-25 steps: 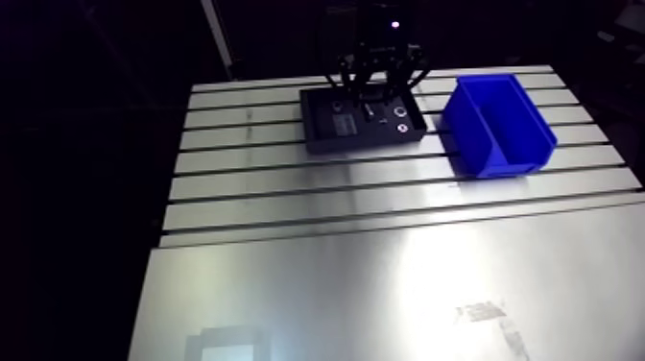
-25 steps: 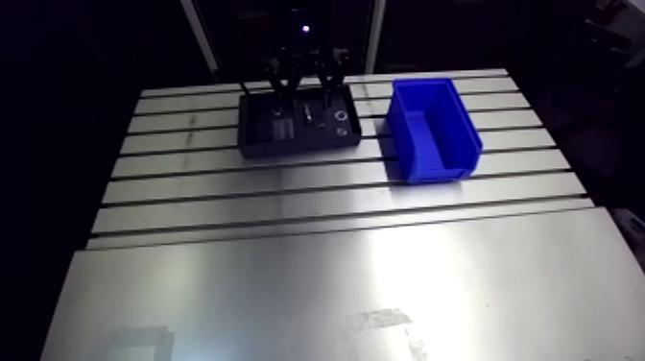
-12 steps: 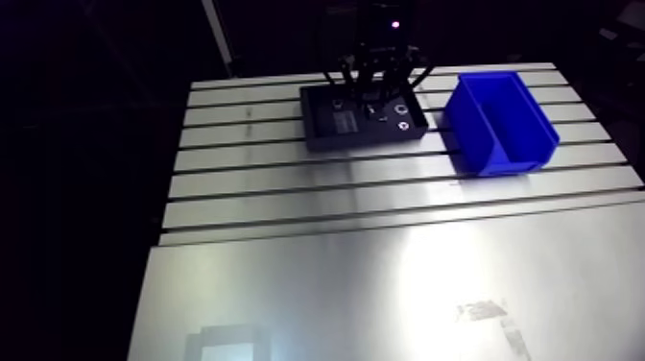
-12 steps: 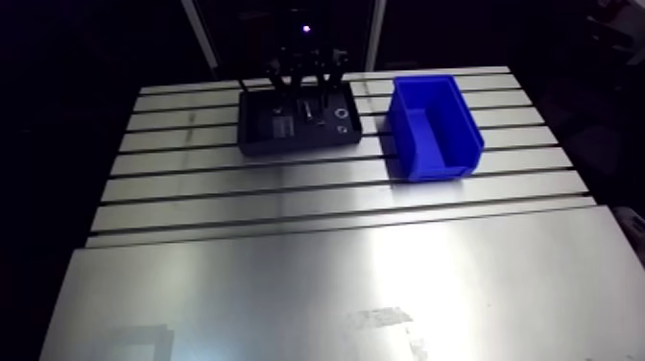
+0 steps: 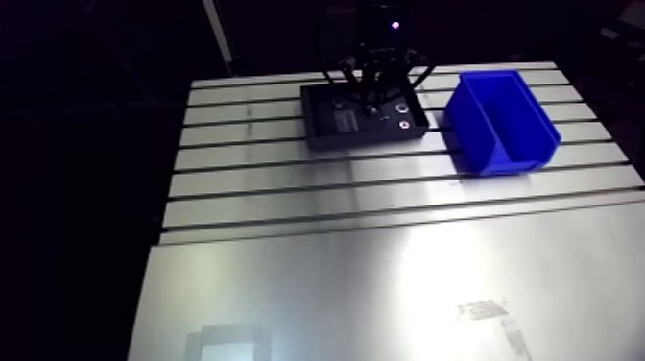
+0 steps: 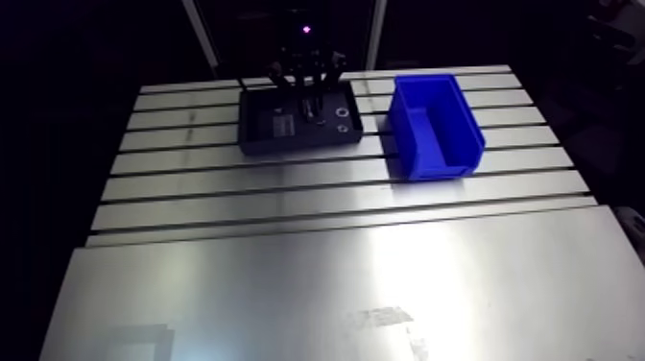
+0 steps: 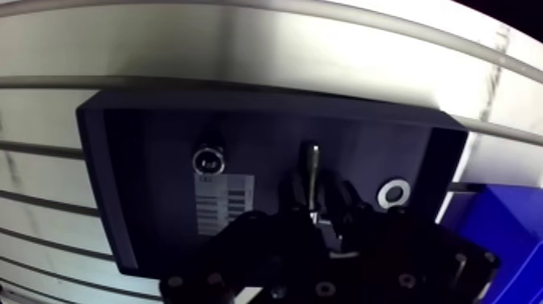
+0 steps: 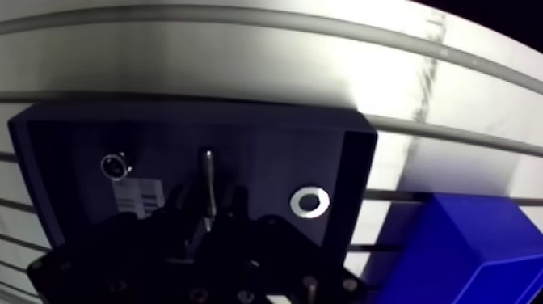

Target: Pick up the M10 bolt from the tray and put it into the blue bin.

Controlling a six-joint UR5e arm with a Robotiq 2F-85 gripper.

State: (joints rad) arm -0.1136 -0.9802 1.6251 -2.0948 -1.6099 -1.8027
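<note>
**Drawn in from the earlier wide spread, now clamped**

Grips the M10 bolt point(image 7: 310, 162) with the gripper point(image 7: 319, 196), fingers point(image 7: 292, 192) pulled in close on either side of the shank, where earlier splayed wide above the tray point(image 7: 98, 182). Hides the bolt's head end beneath the dark finger links and leaves only the shank's tip showing ahead of the fingertips. Too dim to make out the very touch of pad on metal.

Lying flat on the tray floor, bolt between a shiny round part point(image 7: 208, 158) with a printed label point(image 7: 224, 202) just beside it on one side and a washer point(image 7: 393, 194) on the other. Resting on the slotted table point(image 5: 384, 278), tray near the blue bin point(image 5: 504, 120) but apart from it. Cut down to one corner in the wrist view, bin whole only in the arm view, inside too dark to read.
</note>
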